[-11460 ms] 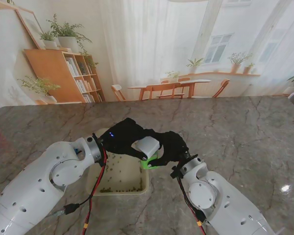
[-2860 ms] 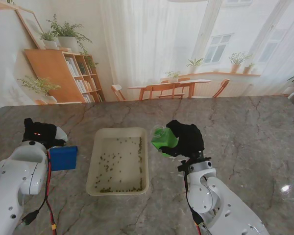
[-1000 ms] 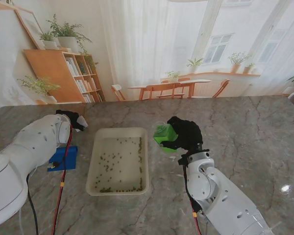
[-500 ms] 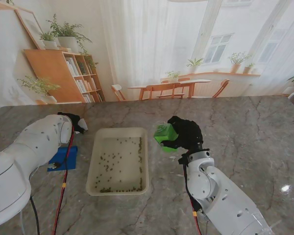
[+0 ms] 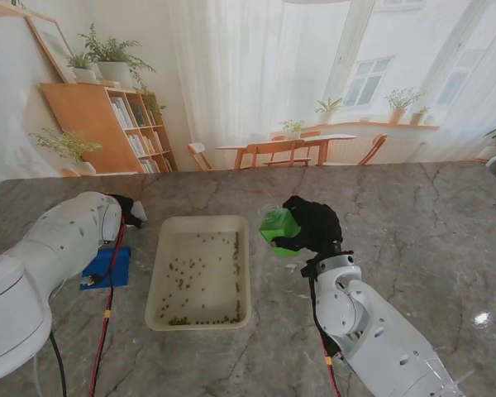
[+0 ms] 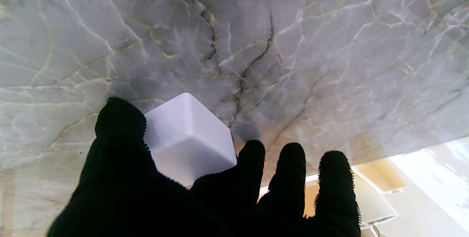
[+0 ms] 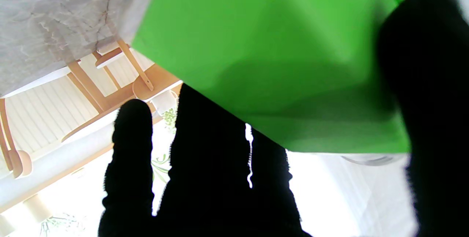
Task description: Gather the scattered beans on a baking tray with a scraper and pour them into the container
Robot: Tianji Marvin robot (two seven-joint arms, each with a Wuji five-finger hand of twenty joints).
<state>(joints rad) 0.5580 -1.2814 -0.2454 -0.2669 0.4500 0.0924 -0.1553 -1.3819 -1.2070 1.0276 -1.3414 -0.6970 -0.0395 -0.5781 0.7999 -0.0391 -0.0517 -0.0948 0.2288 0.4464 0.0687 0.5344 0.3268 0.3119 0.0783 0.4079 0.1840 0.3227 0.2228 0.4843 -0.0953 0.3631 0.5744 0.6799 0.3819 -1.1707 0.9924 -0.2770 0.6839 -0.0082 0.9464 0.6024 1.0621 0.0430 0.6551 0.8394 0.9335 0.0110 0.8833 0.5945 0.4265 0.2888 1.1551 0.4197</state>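
Stand view, left to right. Left arm bulks over the left side of the marble table (image 5: 413,223); a blue flat object (image 5: 107,265) lies on the table partly under the arm, near the tray's left side. Left hand (image 5: 126,208), black-gloved, sits at the far-left of the tray, mostly hidden by the forearm. Left wrist view: the hand's thumb and fingers (image 6: 253,167) are opening around a white block-shaped piece, apparently the scraper (image 6: 187,138), over bare marble; whether it touches the table cannot be told.

Centre: cream baking tray (image 5: 200,318) flat on the table, long side running near to far. Green beans (image 5: 186,273) scattered across its floor, with a denser line along the near wall.

Right of the tray's far-right corner: right hand (image 5: 312,227), black-gloved, closed around the green container (image 5: 278,229), tilted and held clear of the table just beside the tray. Right wrist view: container's green wall (image 7: 271,54) fills the frame, fingers (image 7: 216,163) wrapped on one side, thumb on the other.
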